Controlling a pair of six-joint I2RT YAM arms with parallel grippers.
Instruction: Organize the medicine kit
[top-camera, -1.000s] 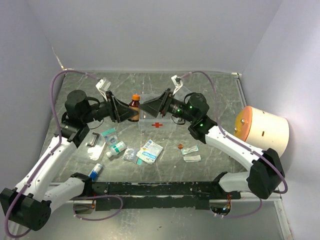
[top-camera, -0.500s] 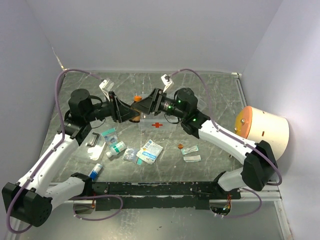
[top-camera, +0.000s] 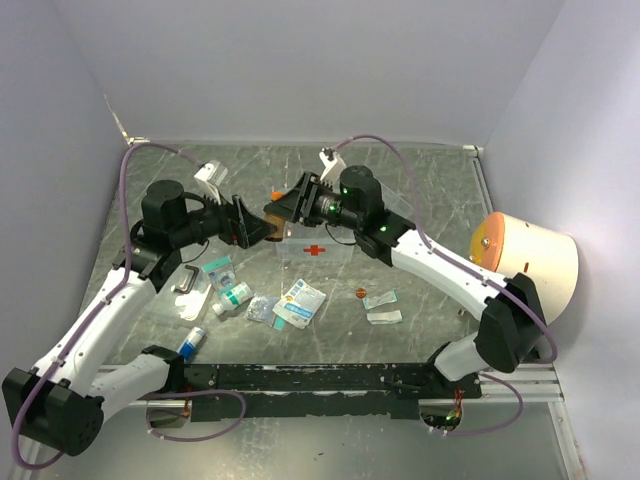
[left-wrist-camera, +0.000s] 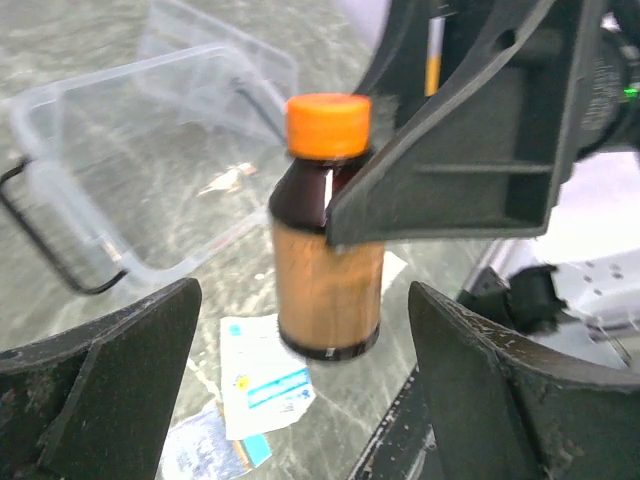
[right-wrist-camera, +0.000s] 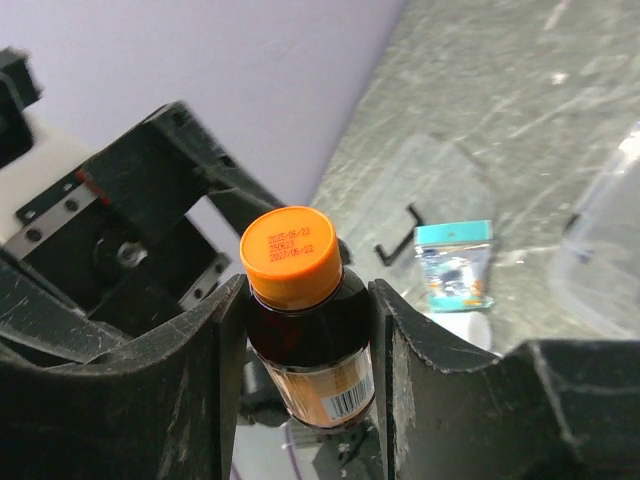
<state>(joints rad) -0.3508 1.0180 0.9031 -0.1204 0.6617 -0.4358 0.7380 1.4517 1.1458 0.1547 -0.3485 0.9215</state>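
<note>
Marbled table (top-camera: 430, 190), clear red-cross medicine kit (top-camera: 322, 247), left claw (left-wrist-camera: 302, 300) released, right claw (right-wrist-camera: 305, 300) grasping bottle (right-wrist-camera: 312, 352)

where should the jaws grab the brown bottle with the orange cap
Grip the bottle across its round brown body just under the orange cap, coming in level from the side: it is upright, and the right gripper pinches it there.

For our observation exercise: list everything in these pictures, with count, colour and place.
bottle: one, brown with orange cap, aloft between the fingers
medicine kit: one, clear with red cross, table centre
lid: one, clear with black handle, table left
packets and sachets: several, white, teal, blue, before the kit
tube: one, blue and white, near left
cylinder: one, white and orange, right edge
left fingers: two, black, open around the bottle
right fingers: two, black, shut on the bottle
</note>
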